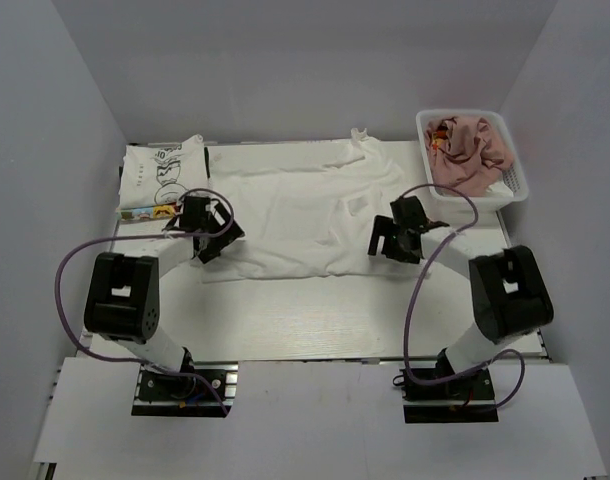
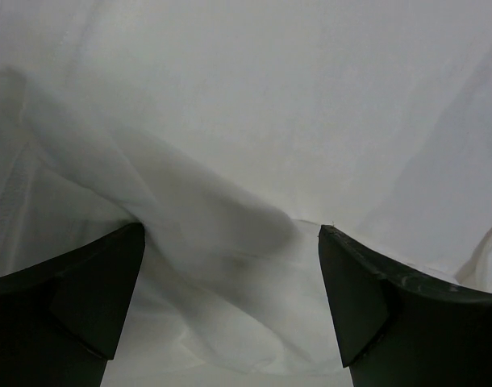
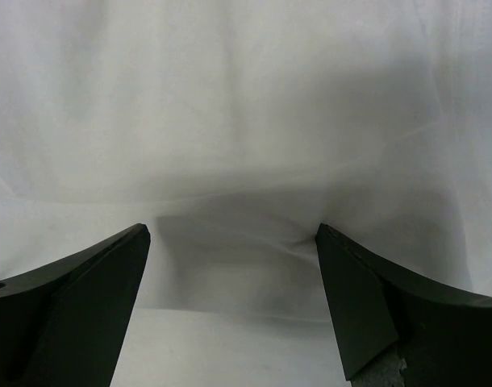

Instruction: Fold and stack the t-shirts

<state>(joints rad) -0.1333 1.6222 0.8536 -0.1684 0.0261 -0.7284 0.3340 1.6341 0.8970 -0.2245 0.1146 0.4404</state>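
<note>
A white t-shirt [image 1: 295,205] lies spread and wrinkled across the middle of the table, with no print showing. At its near left corner my left gripper [image 1: 207,235] stands open, and a raised fold of the white cloth [image 2: 230,218] sits between the wide-apart fingers [image 2: 231,227]. My right gripper [image 1: 395,238] is open at the shirt's right edge, where the fabric [image 3: 246,105] bunches between its fingers [image 3: 232,227]. A folded white t-shirt with a black cartoon drawing [image 1: 163,175] rests at the far left. A dusty-pink t-shirt [image 1: 472,148] is crumpled in the basket.
The white lattice basket [image 1: 513,190] stands at the far right corner, just behind my right arm. A small coloured strip [image 1: 150,211] lies at the folded shirt's near edge. Grey walls close in the table on three sides.
</note>
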